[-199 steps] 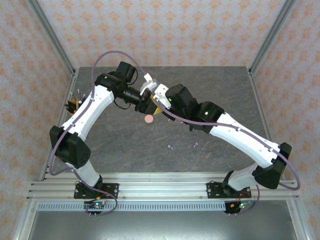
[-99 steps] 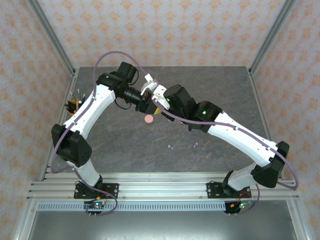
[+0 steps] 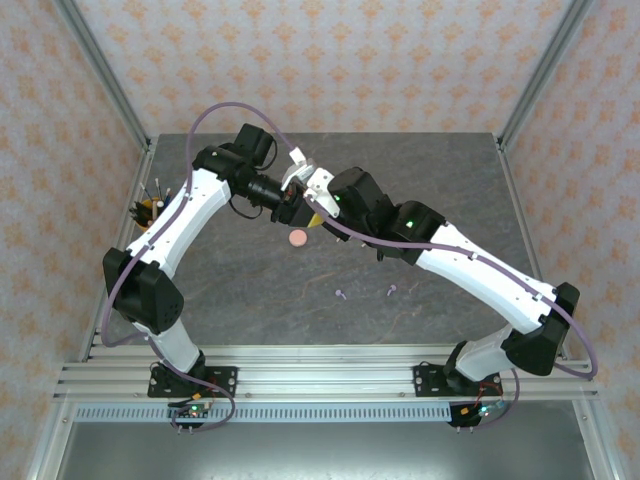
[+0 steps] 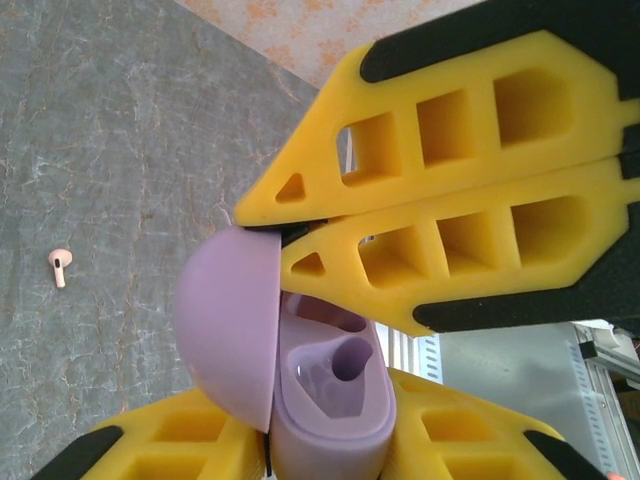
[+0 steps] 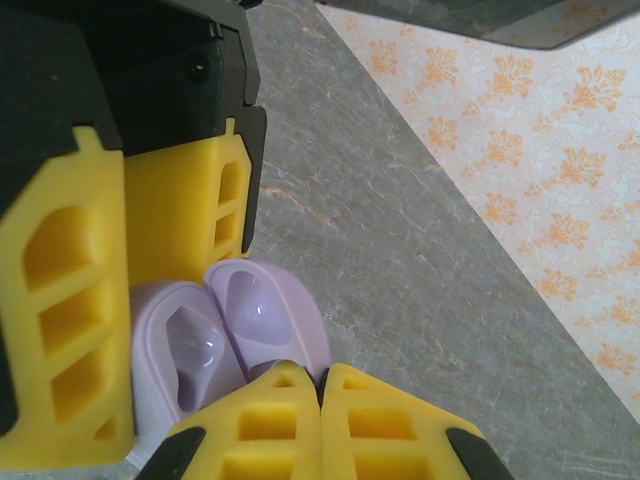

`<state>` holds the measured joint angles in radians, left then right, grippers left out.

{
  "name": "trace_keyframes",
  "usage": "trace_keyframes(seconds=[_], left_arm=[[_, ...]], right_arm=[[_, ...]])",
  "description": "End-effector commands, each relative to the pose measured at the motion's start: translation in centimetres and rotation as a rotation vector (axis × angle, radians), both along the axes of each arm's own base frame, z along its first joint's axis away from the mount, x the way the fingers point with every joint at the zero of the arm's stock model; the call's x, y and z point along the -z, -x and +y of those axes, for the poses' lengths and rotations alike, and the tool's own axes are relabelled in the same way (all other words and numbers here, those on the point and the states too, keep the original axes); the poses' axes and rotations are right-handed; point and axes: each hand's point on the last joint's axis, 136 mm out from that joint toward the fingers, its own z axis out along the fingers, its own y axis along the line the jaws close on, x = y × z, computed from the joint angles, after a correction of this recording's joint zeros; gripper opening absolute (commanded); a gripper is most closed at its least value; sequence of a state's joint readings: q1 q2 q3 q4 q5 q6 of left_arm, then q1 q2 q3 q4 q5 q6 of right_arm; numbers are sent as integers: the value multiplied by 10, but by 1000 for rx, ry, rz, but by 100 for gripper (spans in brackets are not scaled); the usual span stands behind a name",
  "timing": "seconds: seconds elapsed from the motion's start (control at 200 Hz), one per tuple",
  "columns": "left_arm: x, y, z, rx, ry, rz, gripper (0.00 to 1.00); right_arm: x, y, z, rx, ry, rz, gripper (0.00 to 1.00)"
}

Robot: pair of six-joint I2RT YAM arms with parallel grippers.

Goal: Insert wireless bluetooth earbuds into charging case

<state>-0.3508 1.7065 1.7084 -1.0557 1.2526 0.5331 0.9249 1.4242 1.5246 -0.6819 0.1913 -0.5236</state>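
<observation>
Left wrist camera is looking straight at the lilac case (image 4: 335, 410), which is sitting between the fingers of the left gripper (image 4: 320, 445), one yellow finger on each side of its body. That claw is gripping the lilac case. The lid (image 4: 225, 320) is standing swung open, and the wells inside are looking empty.

The right gripper (image 4: 262, 235) is reaching in with its two fingers pressed flat together, fully closed, their tips touching the lid's rim. Whether the rim is being pinched or only propped I cannot tell. My reading is that one arm is steadying the body while the other is holding the hinged lid back, so the wells are lying exposed for loading.

Right wrist camera is showing the same pairing from the other side, with the closed right gripper (image 5: 320, 385) sitting at the edge of the lid (image 5: 265, 310).

Top external camera is showing both claws meeting over the middle of the bench (image 3: 220, 290), nearer its far edge, with the case apparently lifted off it. The pink case (image 3: 298, 239) is lying just beneath them. Two lilac earbuds (image 3: 341, 294) (image 3: 391, 291) are lying toward the near edge, well apart from the lilac case. A pink earbud (image 4: 58, 266) is also lying loose on the bench. No earbud is in the lilac case yet, and one claw will probably have to let go to fetch one.
</observation>
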Motion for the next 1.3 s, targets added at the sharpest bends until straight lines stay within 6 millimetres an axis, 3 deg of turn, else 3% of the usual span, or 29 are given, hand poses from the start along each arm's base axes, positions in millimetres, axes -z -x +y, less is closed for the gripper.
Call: trace_keyframes(seconds=[0.0,0.185,0.405,0.45,0.616,0.981,1.296], left_arm=[[-5,3,-2,20,26,9,25],[-6,2,-2,18,29,6,19],[-6,4,-1,17,27,4,4],[-6,5,0,18,27,3,0],[-6,9,2,15,22,-9,0],[-2,11,6,10,12,-12,0],[7,7,8,-21,-2,-52,0]], right_arm=[[-12,2,2,0,-29,-8,0],[-12,2,2,3,-34,-7,0],[-15,-1,-1,31,-35,-26,0],[-14,-3,-3,45,-30,-32,5],[-16,-8,-6,75,-24,-51,22],[-33,-12,-13,118,-66,-79,31],[-70,-5,-35,145,-284,-45,36]])
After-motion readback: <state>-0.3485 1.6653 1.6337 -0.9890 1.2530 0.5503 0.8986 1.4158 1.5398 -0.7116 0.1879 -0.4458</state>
